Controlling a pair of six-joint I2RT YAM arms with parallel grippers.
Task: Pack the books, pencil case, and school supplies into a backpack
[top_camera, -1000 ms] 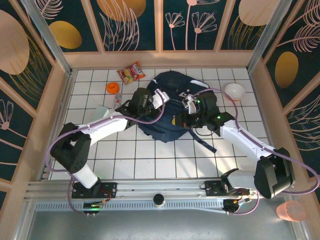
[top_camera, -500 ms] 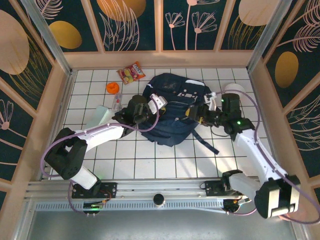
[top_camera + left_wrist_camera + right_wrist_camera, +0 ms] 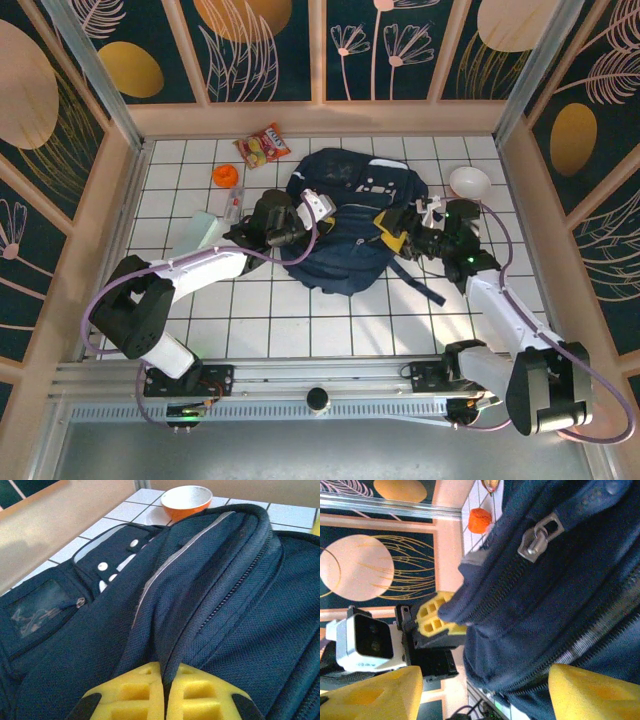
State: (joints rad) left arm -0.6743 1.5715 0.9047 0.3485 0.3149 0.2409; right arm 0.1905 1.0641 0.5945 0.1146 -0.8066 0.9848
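The navy backpack (image 3: 350, 205) lies in the middle of the tiled table. My left gripper (image 3: 303, 212) is shut on a raised fold of its fabric (image 3: 165, 672) beside a zip, at the bag's left side. My right gripper (image 3: 393, 236) is at the bag's right edge, its yellow fingers (image 3: 375, 695) wide open with backpack (image 3: 560, 580) cloth between them, ungripped. A metal zip pull (image 3: 540, 532) hangs above. A slim pale pencil case (image 3: 236, 201) with reddish marks and a pale bluish-white supply piece (image 3: 203, 228) lie left of the bag. The books are hidden.
A red-orange snack packet (image 3: 262, 146) and a small round orange object (image 3: 226, 175) lie at the back left. An orange-and-white bowl (image 3: 469, 182) stands right of the bag, near the wooden wall (image 3: 60, 525). Dark straps (image 3: 425, 285) trail toward the near right.
My right gripper has opened and drawn back from the bag's middle to its right edge, its arm swinging right. The bag has shifted slightly toward the near right. My left gripper keeps its hold.
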